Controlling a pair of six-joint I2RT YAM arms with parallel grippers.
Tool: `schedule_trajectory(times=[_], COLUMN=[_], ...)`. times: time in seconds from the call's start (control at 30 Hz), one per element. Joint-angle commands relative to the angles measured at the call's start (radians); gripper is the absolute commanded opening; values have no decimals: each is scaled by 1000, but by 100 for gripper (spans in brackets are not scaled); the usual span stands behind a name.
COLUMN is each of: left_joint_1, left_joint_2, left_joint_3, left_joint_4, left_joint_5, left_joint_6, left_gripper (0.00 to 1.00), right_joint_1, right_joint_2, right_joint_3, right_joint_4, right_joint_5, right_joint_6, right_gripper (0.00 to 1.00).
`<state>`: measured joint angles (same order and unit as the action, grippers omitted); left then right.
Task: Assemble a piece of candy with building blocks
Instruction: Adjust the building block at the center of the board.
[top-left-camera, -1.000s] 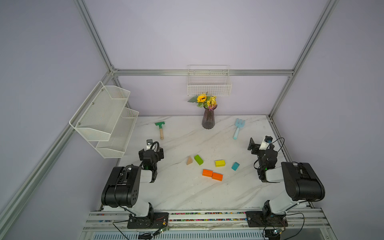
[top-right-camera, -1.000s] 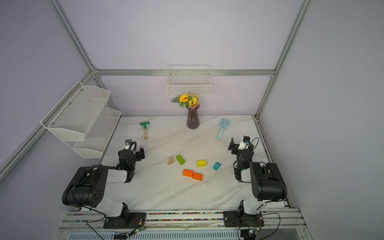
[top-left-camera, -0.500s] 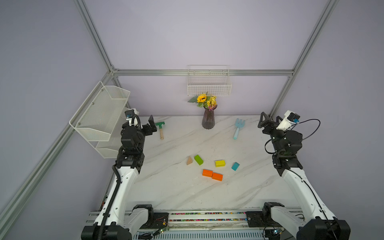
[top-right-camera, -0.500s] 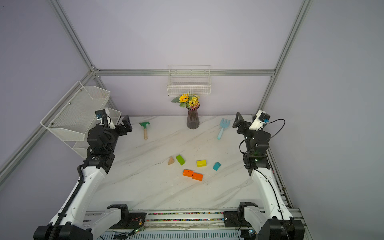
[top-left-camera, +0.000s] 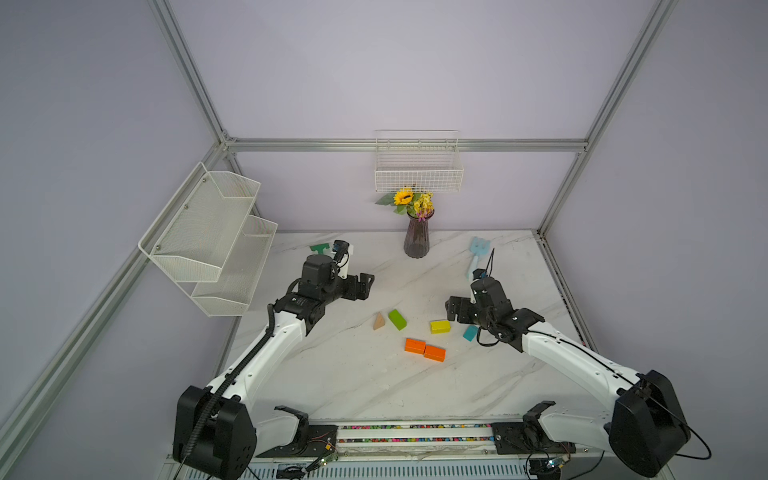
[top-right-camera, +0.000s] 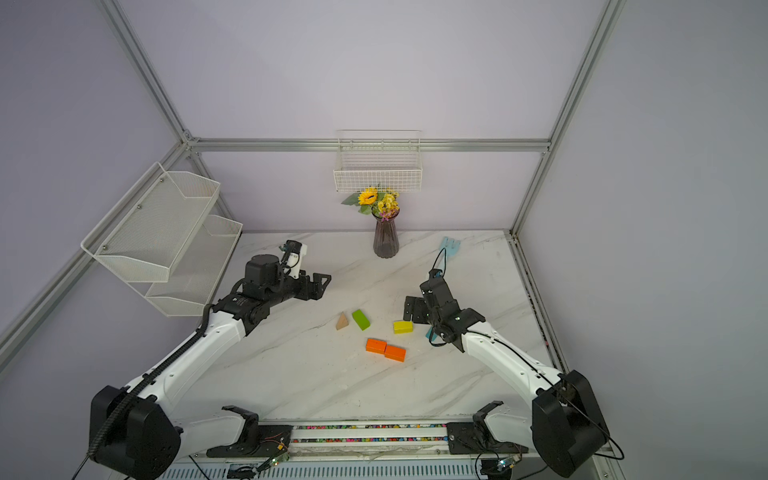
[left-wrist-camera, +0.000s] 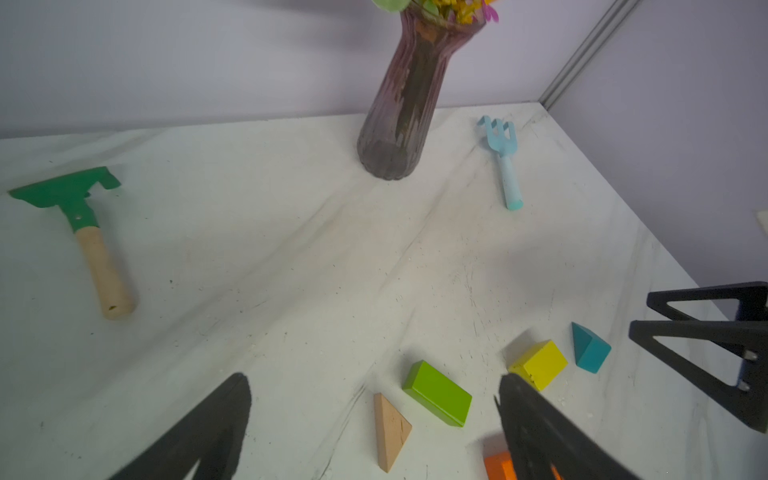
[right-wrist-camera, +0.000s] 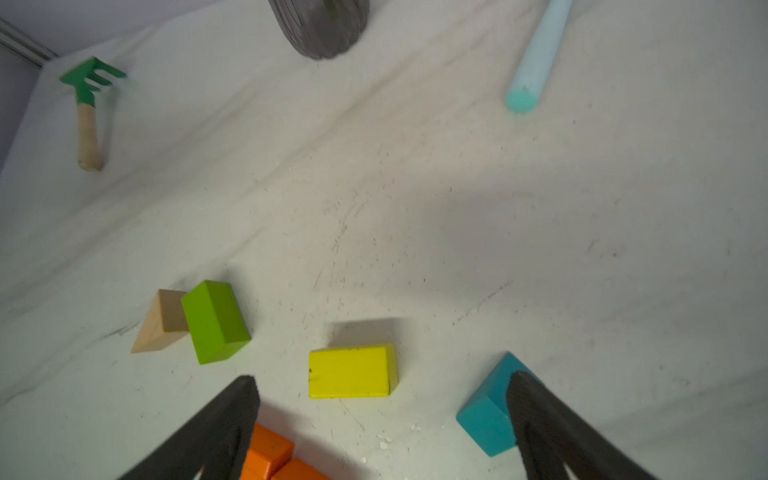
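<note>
Orange blocks (top-left-camera: 424, 349) together, green block (top-left-camera: 397, 319) beside tan triangle (top-left-camera: 378, 321)

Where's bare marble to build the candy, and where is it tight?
Bare: the wide near strip between the orange blocks and the front rail; also the stretch between vase and green block. Crowded: around tan triangle, yellow block and teal triangle, right gripper close by.

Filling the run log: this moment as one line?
left gripper: open, empty | right gripper: open, empty, near yellow rectangular wooden block | two orange rectangular wooden blocks: touching | stage: no block picked up
</note>
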<state>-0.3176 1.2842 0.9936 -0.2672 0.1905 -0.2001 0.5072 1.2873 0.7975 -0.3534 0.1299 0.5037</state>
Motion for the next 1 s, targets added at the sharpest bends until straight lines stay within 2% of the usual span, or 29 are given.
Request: schedule_trajectory(times=[0.0,0.13,0.3,0.53,0.7,0.87,0.97], left_joint_1=[-44,-89,-126,-159,-161,-161,-160], left_joint_2=[46,118,193,213,216,214,216], left_joint_3=[68,126,166,162,164,163,162], left_joint_4=[-26,-55,-83,-91,-92,-91,-97], left_joint_5=[-31,-47,-73,-95,-110,-118,-120], left_joint_6=[24,42,50,44,49,53,53], left_gripper=[94,94,95,95,94,95,95], right_joint_1=[43,105,124,129,135,135,136], right_joint_2=[90,237,353,350,292,313,380], right_joint_3=[8,54,116,140,135,136,190], right_joint_4=[-52,-54,-44,-23,49,107,38], right_joint_5=[24,76,76,82,84,100,101], right_joint_6=[48,31,34,65,53,-67,-127], right_gripper=[97,97,97,97,97,96,85])
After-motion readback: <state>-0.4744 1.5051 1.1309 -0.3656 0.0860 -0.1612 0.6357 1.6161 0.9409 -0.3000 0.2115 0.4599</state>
